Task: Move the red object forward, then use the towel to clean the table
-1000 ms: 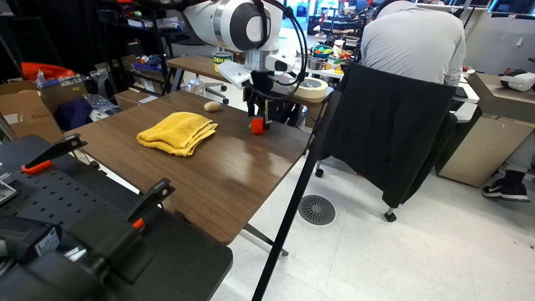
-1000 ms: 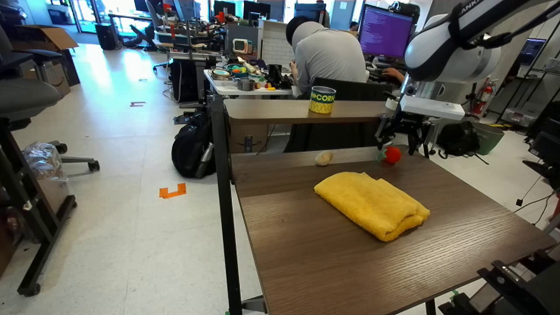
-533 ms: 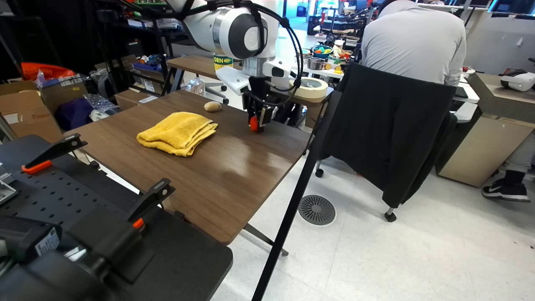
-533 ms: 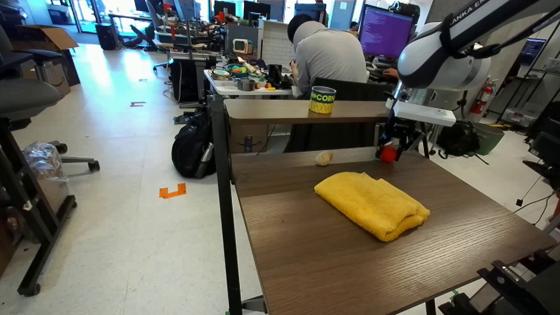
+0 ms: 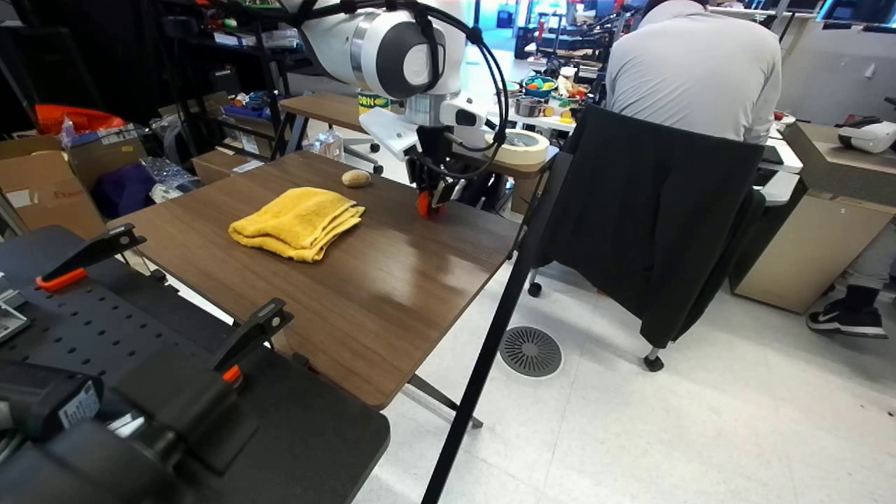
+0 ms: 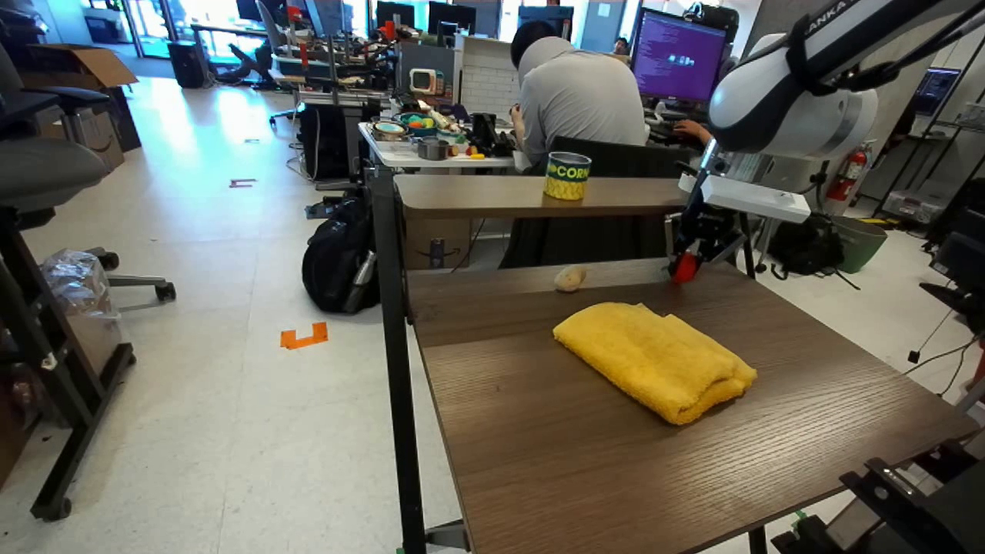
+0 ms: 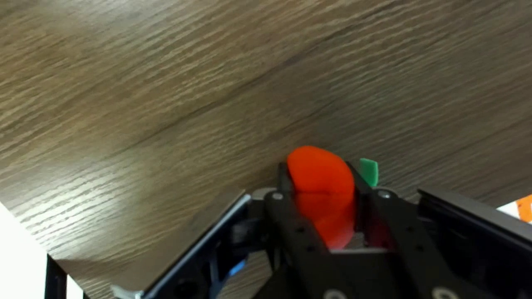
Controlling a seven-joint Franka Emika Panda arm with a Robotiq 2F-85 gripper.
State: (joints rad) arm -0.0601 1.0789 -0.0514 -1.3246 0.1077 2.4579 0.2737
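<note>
Brown wood grain of the table [image 7: 166, 104] fills most of the wrist view. Against it the gripper [image 7: 319, 171] holds the red ball [image 7: 324, 195] tight, its jaws no farther apart than the ball is wide, its fingers [image 7: 286, 216] pressed to both sides. Just past one finger a green tab [image 7: 369, 171] sticks out. At the view's right edge something orange and white [image 7: 525, 207] juts in, too cropped to name.

In an exterior view, the ball sits within that grip near the table's far edge, toward the right corner; whether it touches the wood cannot be made out. Folded near the middle lies the yellow towel [image 5: 294, 220], apart from the ball, and a tan, potato-like thing [image 5: 356, 178] rests just beyond the towel. Past the right corner stands a black chair [image 5: 651, 224].

In an exterior view, ball and gripper show close to the far right corner, the towel nearer. Behind the far edge a corn can [image 6: 567, 175] stands on a brown board [image 6: 477, 192], and beyond it a person in grey [image 6: 581, 96] leans forward.
</note>
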